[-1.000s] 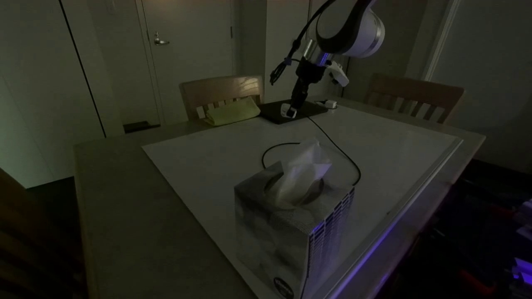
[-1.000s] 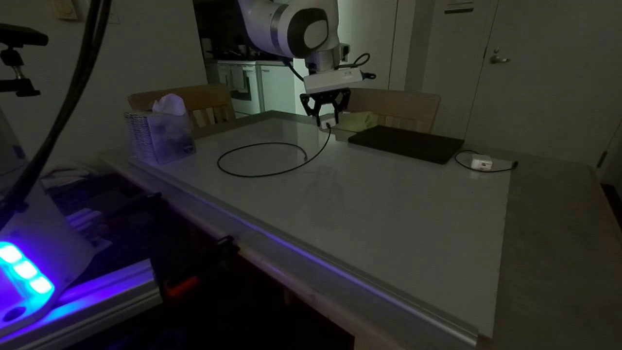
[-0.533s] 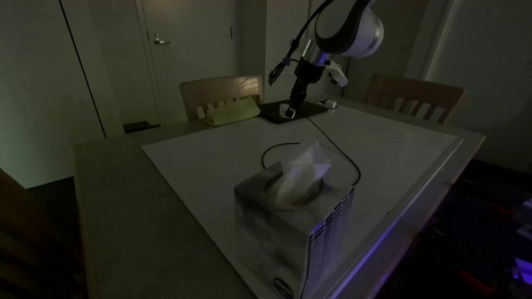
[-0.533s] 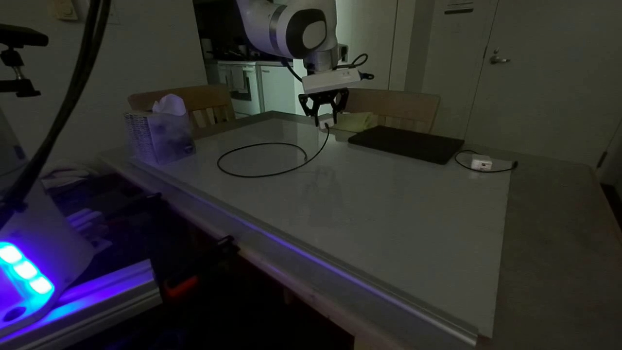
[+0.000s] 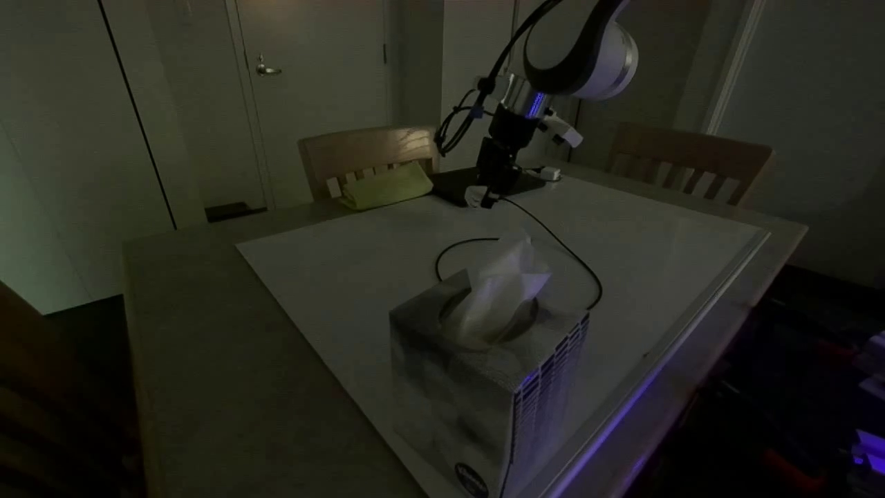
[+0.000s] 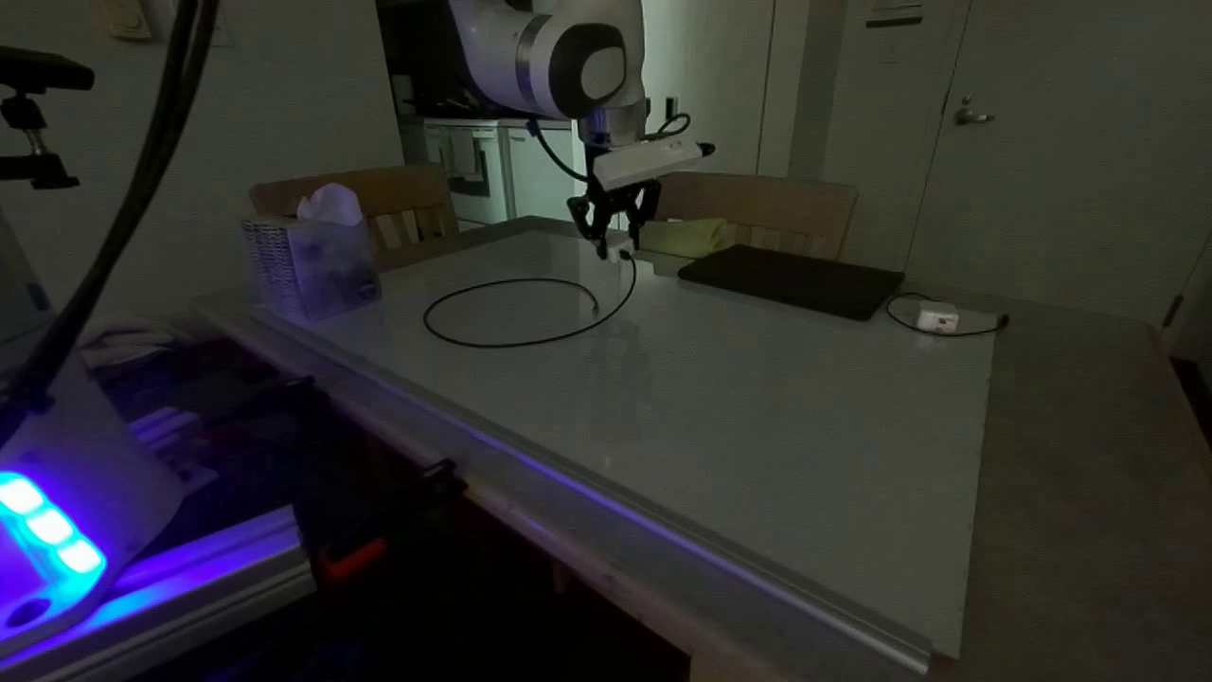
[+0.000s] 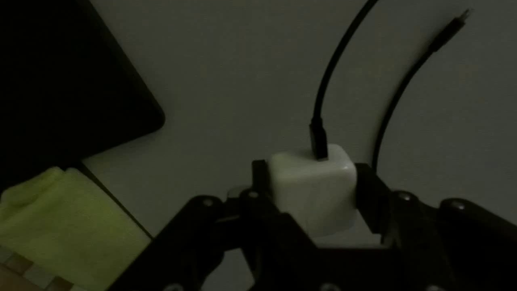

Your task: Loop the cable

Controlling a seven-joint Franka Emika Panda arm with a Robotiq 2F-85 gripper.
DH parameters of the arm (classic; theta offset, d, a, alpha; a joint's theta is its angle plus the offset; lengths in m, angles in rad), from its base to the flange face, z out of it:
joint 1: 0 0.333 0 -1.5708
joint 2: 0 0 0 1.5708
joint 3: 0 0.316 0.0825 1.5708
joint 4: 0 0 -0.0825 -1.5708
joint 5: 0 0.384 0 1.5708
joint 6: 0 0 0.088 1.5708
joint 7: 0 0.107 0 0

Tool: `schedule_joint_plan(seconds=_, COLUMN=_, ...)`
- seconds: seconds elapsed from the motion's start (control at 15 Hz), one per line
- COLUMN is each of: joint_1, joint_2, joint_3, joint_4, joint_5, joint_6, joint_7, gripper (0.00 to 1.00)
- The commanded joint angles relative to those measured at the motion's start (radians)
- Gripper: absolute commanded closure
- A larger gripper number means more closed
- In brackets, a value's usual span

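Since the white plug [image 7: 315,198] offers flat opposite sides, the gripper [image 7: 313,182] in the wrist view pinches it across them, leaving uncovered the face where the black cable [image 7: 333,60] enters, which probably spares that joint. The cable's free end [image 7: 446,34] lies nearby. In an exterior view, the plug hangs above the white board [image 6: 776,426] and the cable curves down from it into a broad ring, not quite closed; held by the plug alone, the rest likely settles by its own stiffness. The loop seems partly made, and bringing the plug down by the free end may finish it. In an exterior view, the tissue box [image 5: 456,387] hides the ring's near side; it, the dark pad [image 5: 455,185] and the yellow cloth [image 5: 388,187] seem placed to leave coiling room.
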Motion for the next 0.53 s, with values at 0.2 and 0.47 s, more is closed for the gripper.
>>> schedule_joint_plan(seconds=0.2, joint_1=0.017, joint_2=-0.004, joint_3=0.008, joint_4=-0.01, joint_5=0.035, joint_6=0.0, joint_7=-0.172, gripper=0.46)
schedule_joint_plan(seconds=0.47, joint_1=-0.012, joint_2=0.008, joint_3=0.046, joint_4=-0.009, joint_5=0.041, joint_6=-0.005, joint_7=-0.238, gripper=0.71)
